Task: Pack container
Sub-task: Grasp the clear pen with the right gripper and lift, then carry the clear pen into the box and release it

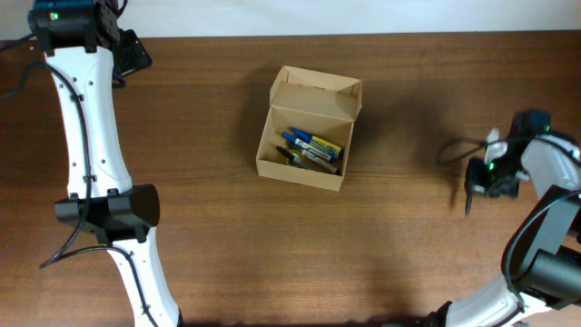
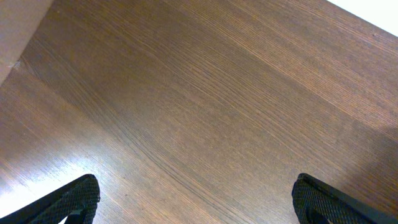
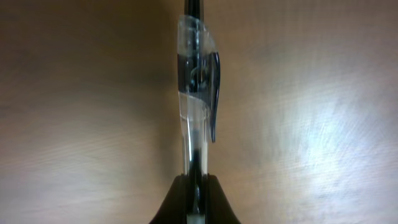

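Right fingers [image 3: 166,210] pinch a clear pen [image 3: 198,106] at the overhead frame's right; left fingers [image 2: 71,200] spread wide above the bench [image 2: 205,93]. Box [image 1: 307,127] sits open at frame centre, markers [image 1: 313,150] inside.

Pens [image 1: 310,149] inside container [image 1: 314,92], pen [image 3: 195,93] in right claw [image 3: 194,190] well to its right

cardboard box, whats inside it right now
The open cardboard box holds a small pile of markers, blue, yellow and black, lying away from its raised lid. The floor near the lid is bare. Anything beneath the pile is covered, so I can't count them.
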`<state>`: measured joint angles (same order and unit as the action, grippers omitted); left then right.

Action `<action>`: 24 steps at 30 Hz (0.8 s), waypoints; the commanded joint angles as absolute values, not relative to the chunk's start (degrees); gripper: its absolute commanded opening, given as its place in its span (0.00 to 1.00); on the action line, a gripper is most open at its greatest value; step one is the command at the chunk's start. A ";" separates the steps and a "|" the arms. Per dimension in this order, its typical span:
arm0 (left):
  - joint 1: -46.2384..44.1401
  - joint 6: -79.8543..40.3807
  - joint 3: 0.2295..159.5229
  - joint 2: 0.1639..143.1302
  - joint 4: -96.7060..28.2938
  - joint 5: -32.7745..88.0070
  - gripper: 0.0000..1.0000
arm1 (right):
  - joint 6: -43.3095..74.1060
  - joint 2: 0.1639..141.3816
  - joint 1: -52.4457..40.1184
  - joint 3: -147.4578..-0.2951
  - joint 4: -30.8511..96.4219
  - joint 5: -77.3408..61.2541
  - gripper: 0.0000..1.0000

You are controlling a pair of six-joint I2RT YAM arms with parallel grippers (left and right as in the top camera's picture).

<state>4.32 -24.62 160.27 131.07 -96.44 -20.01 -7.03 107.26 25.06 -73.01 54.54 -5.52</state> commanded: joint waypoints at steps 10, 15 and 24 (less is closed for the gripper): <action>4.56 -24.32 161.14 131.35 -96.53 -20.80 1.00 | -11.51 106.00 6.42 -114.32 75.75 -12.03 0.04; 4.56 -24.32 161.14 131.35 -96.53 -20.80 1.00 | -22.79 106.00 -6.61 -122.34 76.71 -10.90 0.04; 4.56 -24.32 161.14 131.35 -96.53 -20.80 1.00 | -41.91 109.21 -25.41 -122.15 77.06 -4.01 0.04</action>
